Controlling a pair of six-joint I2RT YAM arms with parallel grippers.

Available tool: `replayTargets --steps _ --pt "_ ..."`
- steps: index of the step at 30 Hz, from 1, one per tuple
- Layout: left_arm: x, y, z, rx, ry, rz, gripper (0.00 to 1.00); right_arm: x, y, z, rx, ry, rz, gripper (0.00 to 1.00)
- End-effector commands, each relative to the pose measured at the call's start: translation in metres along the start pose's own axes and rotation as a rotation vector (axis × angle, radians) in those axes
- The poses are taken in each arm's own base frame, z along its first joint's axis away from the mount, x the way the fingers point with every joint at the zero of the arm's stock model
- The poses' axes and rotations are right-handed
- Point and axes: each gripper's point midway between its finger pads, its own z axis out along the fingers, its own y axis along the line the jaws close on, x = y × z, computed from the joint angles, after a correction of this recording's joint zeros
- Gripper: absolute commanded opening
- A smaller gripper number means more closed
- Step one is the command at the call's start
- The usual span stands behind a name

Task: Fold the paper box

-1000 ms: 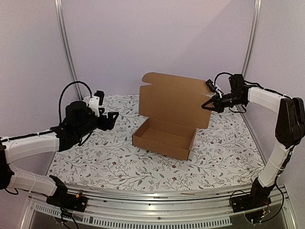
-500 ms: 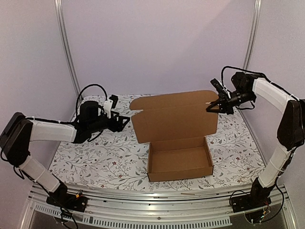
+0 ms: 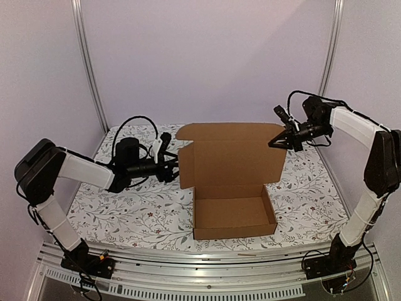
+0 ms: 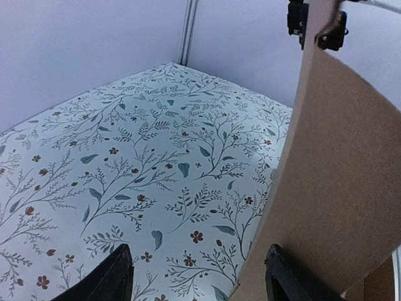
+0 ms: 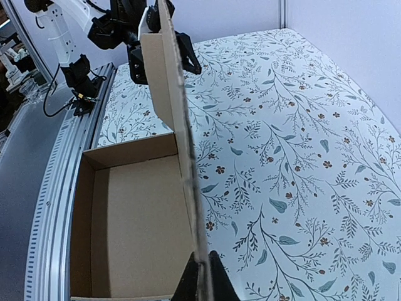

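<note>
**A:** Right wrist view: right gripper (image 5: 202, 279) is clamped shut on the paper box (image 3: 233, 188), up at the lid (image 3: 232, 157) corner.

**B:** The left gripper (image 4: 197, 269) gapes wide, the lid's left edge between its fingers. Touching? Hard to say.

**A:** Lid's upright, long axis running arm to arm, tray (image 3: 233, 212) on the table (image 3: 125, 207) nearer the bases.

**B:** So it probably folds down towards them.

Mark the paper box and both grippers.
paper box (image 3: 232, 153), top external view, upright lid's inner face.
left gripper (image 3: 175, 168), top external view, between fingertips.
right gripper (image 5: 202, 276), right wrist view, between fingertips on lid edge.
</note>
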Motion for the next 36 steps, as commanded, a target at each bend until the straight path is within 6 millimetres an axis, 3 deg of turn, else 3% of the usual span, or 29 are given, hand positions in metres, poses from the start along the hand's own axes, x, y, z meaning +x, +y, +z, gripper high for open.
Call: replayTargets --steps 1,10,17,21,29,36 --pt "-0.005 -0.037 0.010 0.132 0.013 0.072 0.72 0.017 -0.016 0.007 0.058 0.049 0.054 0.04" --pt "0.003 -0.071 0.024 0.241 0.098 0.085 0.73 0.018 -0.035 0.006 0.164 0.059 0.079 0.01" --pt "0.014 -0.083 -0.009 0.213 0.148 0.108 0.76 0.012 -0.034 0.001 0.196 0.049 0.053 0.00" --pt "0.011 -0.090 -0.012 0.235 0.138 0.107 0.76 0.012 -0.032 0.003 0.191 0.045 0.045 0.00" --pt "0.014 -0.097 0.007 0.264 0.140 0.094 0.75 0.008 -0.027 0.004 0.185 0.029 0.039 0.00" --pt "0.003 -0.094 0.030 0.218 -0.013 0.096 0.72 0.006 -0.018 0.007 0.145 0.007 0.039 0.00"
